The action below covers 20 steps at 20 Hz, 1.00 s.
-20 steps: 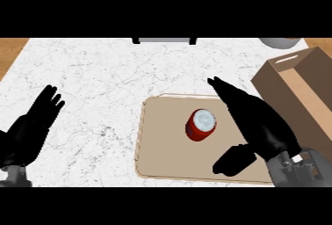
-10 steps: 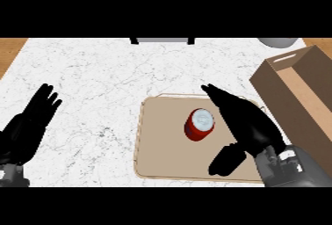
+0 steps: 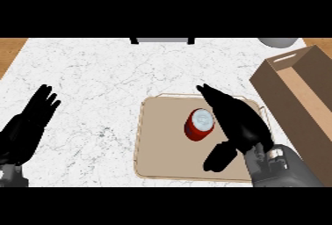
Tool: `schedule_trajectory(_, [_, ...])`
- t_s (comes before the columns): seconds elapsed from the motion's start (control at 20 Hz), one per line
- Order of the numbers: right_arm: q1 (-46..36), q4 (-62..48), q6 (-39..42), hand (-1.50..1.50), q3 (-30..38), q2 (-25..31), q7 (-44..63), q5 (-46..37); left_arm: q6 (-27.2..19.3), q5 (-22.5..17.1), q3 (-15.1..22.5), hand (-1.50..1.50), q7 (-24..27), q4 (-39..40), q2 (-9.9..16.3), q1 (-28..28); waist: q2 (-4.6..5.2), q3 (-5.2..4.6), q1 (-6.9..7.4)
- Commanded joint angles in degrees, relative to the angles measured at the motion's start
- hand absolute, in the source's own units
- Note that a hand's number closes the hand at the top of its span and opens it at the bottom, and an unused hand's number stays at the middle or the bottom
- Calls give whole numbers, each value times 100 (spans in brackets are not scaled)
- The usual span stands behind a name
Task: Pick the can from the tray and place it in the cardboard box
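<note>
Can (image 3: pixel 200 125) stood upright on tray (image 3: pixel 162 149), just left of open right hand (image 3: pixel 239 125), fingers straight alongside it; cardboard box (image 3: pixel 295 92) lay further right; left hand (image 3: pixel 29 125) rested open, well apart

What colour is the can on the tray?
Red, with a silver top: the can, seen in the head view.
</note>
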<state>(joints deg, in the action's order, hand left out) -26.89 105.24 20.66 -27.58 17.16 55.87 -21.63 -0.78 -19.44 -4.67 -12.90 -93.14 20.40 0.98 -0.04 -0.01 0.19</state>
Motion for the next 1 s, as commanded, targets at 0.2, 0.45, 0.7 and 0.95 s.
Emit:
schedule_trajectory(0.2, [-270, -307, 400, -150, -115, -529, 498, -634, 13, 56, -62, 0, -339, -395, -142, -124, -4, -1, 19])
schedule_trajectory(0.45, [-257, -674, 563, -150, 101, -764, 191, -805, 189, 201, -92, 0, -118, -177, -282, -163, 0, -1, 10])
schedule_trajectory(0.7, [73, -740, 539, -150, -51, -826, 64, -1111, 236, 169, -215, 0, -114, -360, -320, -222, -4, 0, 8])
schedule_trajectory(0.95, [-152, -860, 973, -150, 432, -681, 69, -1049, 183, 326, -292, 0, -96, 255, -352, 312, 4, -2, -34])
